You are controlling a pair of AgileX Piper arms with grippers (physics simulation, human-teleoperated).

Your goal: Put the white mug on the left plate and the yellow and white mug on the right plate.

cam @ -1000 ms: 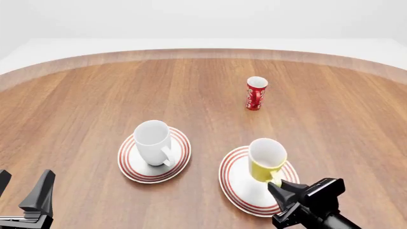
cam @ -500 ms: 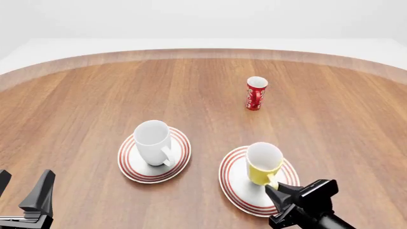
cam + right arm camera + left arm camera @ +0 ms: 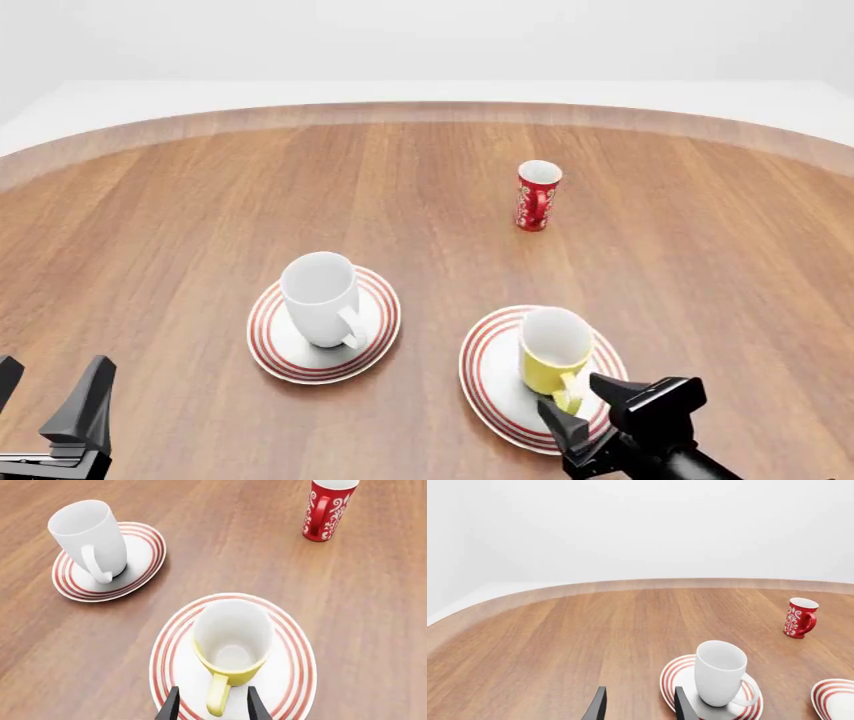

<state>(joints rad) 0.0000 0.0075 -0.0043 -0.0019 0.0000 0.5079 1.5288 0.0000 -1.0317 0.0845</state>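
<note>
The white mug (image 3: 320,297) stands upright on the left plate (image 3: 267,350), its handle towards the near right. On the right plate (image 3: 487,345) stands the yellow and white mug (image 3: 554,350), also upright, handle pointing at me. My right gripper (image 3: 582,402) is open at that handle. In the right wrist view its fingers (image 3: 172,703) sit either side of the handle of the yellow and white mug (image 3: 233,640) with a gap on both sides. My left gripper (image 3: 47,400) is open and holds nothing at the near left, well short of the white mug (image 3: 719,672).
A slim red mug with white markings (image 3: 538,196) stands alone farther back, right of centre. The round wooden table's curved far edge (image 3: 427,112) runs across the back. Bare wood lies to the left of the left plate (image 3: 670,672).
The yellow and white mug has come down a little and settled on the right plate. My right gripper has sunk lower and nearer in view. The left arm has not moved.
</note>
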